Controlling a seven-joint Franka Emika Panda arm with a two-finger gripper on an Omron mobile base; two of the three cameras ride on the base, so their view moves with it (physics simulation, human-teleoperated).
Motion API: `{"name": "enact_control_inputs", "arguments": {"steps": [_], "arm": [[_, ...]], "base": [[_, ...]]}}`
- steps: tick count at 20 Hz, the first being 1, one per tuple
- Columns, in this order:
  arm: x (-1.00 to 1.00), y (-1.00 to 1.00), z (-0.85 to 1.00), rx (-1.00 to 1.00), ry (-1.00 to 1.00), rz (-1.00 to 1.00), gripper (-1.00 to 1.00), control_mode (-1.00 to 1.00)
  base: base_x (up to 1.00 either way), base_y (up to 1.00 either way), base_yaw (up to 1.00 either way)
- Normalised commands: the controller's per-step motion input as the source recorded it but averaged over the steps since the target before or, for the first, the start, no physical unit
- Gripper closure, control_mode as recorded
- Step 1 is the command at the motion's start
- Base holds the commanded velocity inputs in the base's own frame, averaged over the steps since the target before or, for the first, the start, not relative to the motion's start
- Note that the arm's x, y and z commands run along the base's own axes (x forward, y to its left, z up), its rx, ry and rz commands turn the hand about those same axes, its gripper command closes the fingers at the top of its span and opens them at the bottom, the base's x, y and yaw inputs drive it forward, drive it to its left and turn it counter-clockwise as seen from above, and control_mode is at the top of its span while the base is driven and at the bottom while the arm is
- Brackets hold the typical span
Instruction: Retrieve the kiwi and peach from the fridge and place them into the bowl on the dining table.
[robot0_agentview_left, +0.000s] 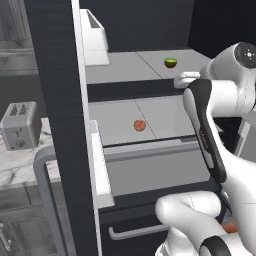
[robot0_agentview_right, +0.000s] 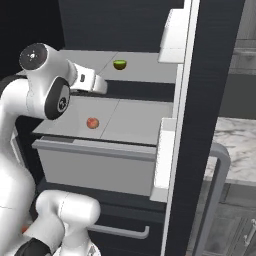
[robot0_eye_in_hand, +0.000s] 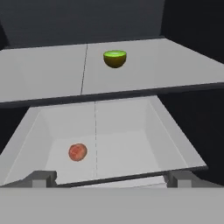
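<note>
With its jaws spread wide and empty, the gripper (robot0_eye_in_hand: 111, 178) faces the open fridge (robot0_agentview_left: 55, 125): the peach (robot0_eye_in_hand: 78, 152) lies nearest at seven o'clock on the lower shelf, the kiwi (robot0_eye_in_hand: 115, 58) at twelve on the upper shelf.

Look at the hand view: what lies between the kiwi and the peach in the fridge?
Between the kiwi above and the peach below lies the upper grey shelf, with its dark front edge. Nothing else stands between them.

- Flat, even rendered light; grey shelves (robot0_eye_in_hand: 144, 74) read bright.
- Fridge (robot0_agentview_left: 55, 125) interior falls to black toward 12 o'clock.
- Soft, slightly blurred edges; no glare.
</note>
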Motion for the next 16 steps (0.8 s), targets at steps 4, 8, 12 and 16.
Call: {"name": "enact_control_inputs", "arguments": {"steps": [4,8,12,16], "arm": [[0.22,-0.21,0.22,0.07,0.00,0.00,-1.00,-1.00],[0.39,-0.04,0.17,0.00,0.05,0.03,-1.00,-1.00],[0.52,-0.02,0.01,-0.01,0.04,0.01,-1.00,-1.00],[0.42,-0.15,0.00,0.00,0.00,0.01,-1.00,-1.00]], "base": [[0.00,0.00,0.00],[0.00,0.00,0.00],[0.00,0.00,0.00],[0.00,0.00,0.00]]}}
